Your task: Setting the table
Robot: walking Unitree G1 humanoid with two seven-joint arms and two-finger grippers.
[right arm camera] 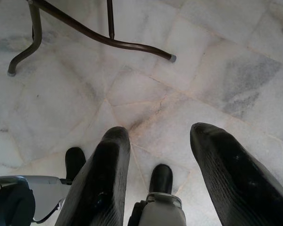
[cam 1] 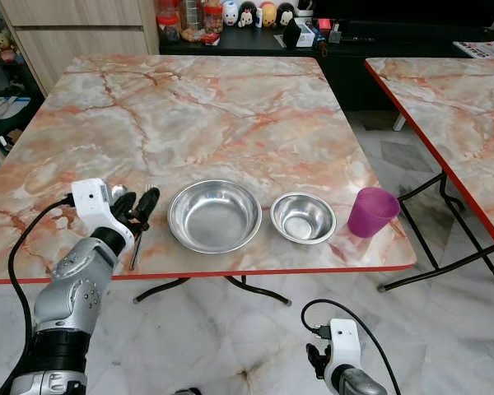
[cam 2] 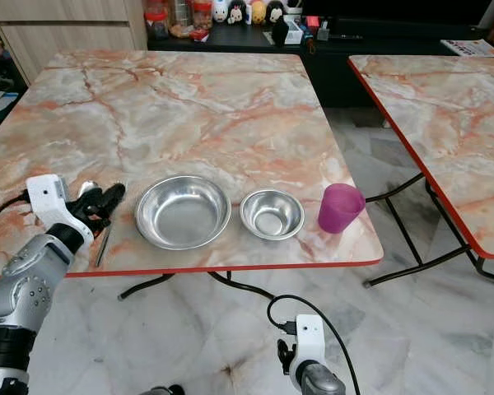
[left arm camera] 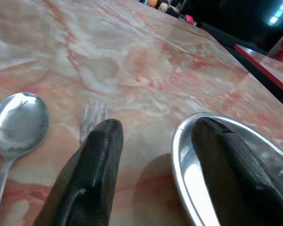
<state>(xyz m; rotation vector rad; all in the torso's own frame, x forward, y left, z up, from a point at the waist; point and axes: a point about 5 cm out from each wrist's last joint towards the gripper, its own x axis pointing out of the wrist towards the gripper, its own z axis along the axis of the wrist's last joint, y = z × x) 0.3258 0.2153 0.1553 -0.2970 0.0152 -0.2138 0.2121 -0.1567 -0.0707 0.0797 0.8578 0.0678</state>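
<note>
On the marble table (cam 1: 198, 107), near its front edge, stand a large steel bowl (cam 1: 214, 216), a small steel bowl (cam 1: 303, 218) and a purple cup (cam 1: 372, 211) in a row. Left of the large bowl lie a fork (left arm camera: 93, 115) and a spoon (left arm camera: 19, 120), side by side. My left gripper (cam 1: 138, 202) hovers open just above the fork; one finger (left arm camera: 92, 174) is over the fork, the other over the big bowl's rim (left arm camera: 179, 155). Nothing is between them. My right gripper (right arm camera: 160, 132) hangs open below the table edge, pointing at the floor.
A second marble table (cam 1: 453, 99) with a red edge stands to the right, a narrow gap between them. A dark counter (cam 1: 255, 33) with small toys and jars runs behind, beside a wooden cabinet (cam 1: 74, 25). Metal table legs (right arm camera: 99, 37) cross the tiled floor.
</note>
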